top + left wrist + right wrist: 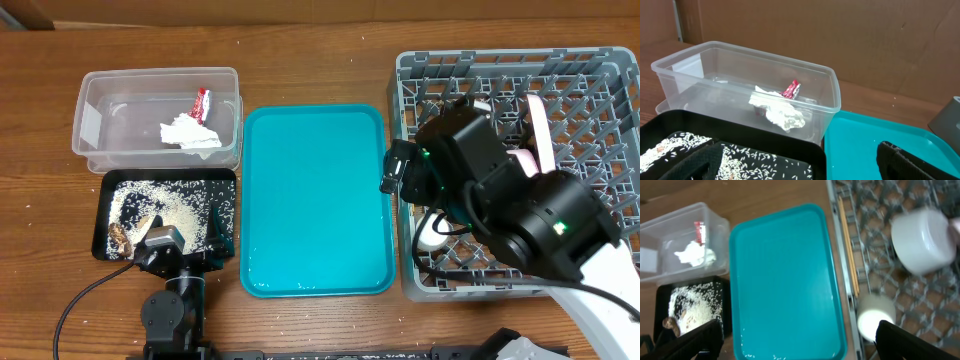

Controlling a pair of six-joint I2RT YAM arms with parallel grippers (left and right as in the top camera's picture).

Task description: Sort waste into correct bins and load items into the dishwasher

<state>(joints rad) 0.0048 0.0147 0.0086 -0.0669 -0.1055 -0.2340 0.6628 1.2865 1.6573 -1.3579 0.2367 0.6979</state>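
The clear tub (160,117) holds a crumpled tissue (782,112) and a red wrapper (791,89). Below it, the black tray (105,182) carries rice (690,307) and brown scraps. My left gripper (800,167) stands open low over the black tray's near right corner, with nothing between its fingers. In the grey rack (610,80) are the pink-rimmed plate (540,130), a pale bowl (922,240), a white cup (875,320) and chopsticks (847,255). My right gripper (800,345) hangs open and empty above the rack's left edge, beside the cup.
A large teal tray (315,200) lies between the black tray and the rack, with a few rice grains at its near edge. Bare wooden table surrounds everything. The right arm's bulk covers much of the rack's middle in the overhead view.
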